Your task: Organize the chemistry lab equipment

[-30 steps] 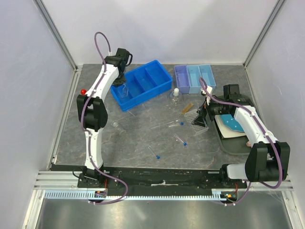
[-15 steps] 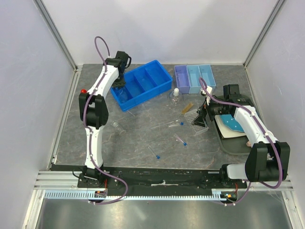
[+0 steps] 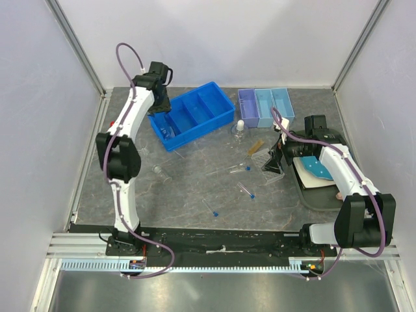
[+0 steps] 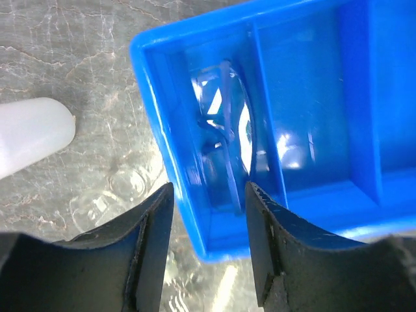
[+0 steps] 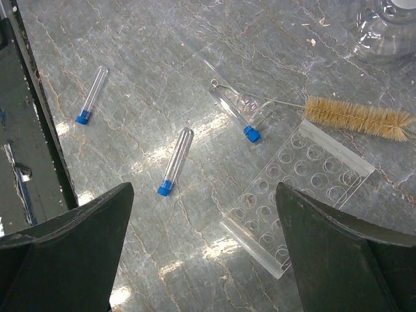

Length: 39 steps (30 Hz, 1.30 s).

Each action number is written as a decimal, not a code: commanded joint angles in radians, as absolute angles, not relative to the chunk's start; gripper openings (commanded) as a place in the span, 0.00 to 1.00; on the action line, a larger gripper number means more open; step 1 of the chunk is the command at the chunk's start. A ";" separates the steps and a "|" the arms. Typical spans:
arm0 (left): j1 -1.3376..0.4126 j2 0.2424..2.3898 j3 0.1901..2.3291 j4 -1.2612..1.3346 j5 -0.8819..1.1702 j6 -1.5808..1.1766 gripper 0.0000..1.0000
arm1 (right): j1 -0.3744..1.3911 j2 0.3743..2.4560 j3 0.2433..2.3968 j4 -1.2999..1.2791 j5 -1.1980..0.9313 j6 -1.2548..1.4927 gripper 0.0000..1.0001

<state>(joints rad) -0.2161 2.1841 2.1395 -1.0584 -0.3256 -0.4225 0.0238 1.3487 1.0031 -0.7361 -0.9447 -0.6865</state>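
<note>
Left side: the left arm reaches to the left end of the blue bin [image 3: 195, 110] [image 4: 364, 130]. The left gripper [image 3: 164, 116] [image 4: 208, 195] hangs over the bin's end compartment with its fingers parted and nothing between them. A pair of clear safety glasses [image 3: 166, 129] [image 4: 231, 123] lies in that compartment, under the fingers and apart from them.

Outside the bin's end wall, a white squeeze bottle [image 4: 29, 133] lies on the grey table [image 3: 195, 188]; in the top view only its red cap [image 3: 114, 123] shows beside the arm. A small clear glass piece [image 4: 120, 188] lies on the table between the bottle and the bin; I cannot tell what kind it is.

Right side: the right gripper [image 3: 276, 159] [image 5: 205, 195] hovers above the tube rack [image 3: 273, 161] [image 5: 296, 195], fingers spread wide and holding nothing. The rack lies flat on the table.

Three blue-capped test tubes [image 3: 246, 190] [image 5: 175, 161] lie loose on the table. One is just beside the rack's corner, and the other two are farther off toward the near edge. A brush [image 3: 255, 148] [image 5: 357, 117] with tan bristles lies just past the rack, its wire handle crossing the nearest tube.

A stoppered flask [image 3: 239, 130] [image 5: 383, 19] stands between the bin and the brush. A small three-part tray [image 3: 263, 107], lilac and light blue, sits at the far edge, right of the bin.
</note>
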 commanded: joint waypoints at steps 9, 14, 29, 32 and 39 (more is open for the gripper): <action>-0.186 1.360 1.436 -0.589 0.173 -0.284 0.75 | 0.028 1.262 1.114 -0.925 -0.969 -0.923 0.98; -0.137 1.021 1.080 -0.407 0.313 -0.299 0.96 | 0.032 1.275 1.198 -1.012 -0.959 -0.915 0.98; -0.124 0.612 0.773 -0.475 0.218 -0.255 0.99 | 0.216 1.338 1.275 -0.635 -0.585 -0.330 0.98; -0.126 0.583 0.741 -0.483 0.173 -0.258 0.99 | 0.235 1.374 1.269 -0.557 -0.523 -0.246 0.98; -0.126 0.565 0.698 -0.502 0.160 -0.267 0.99 | 0.324 1.433 1.157 -0.234 -0.315 -0.088 0.98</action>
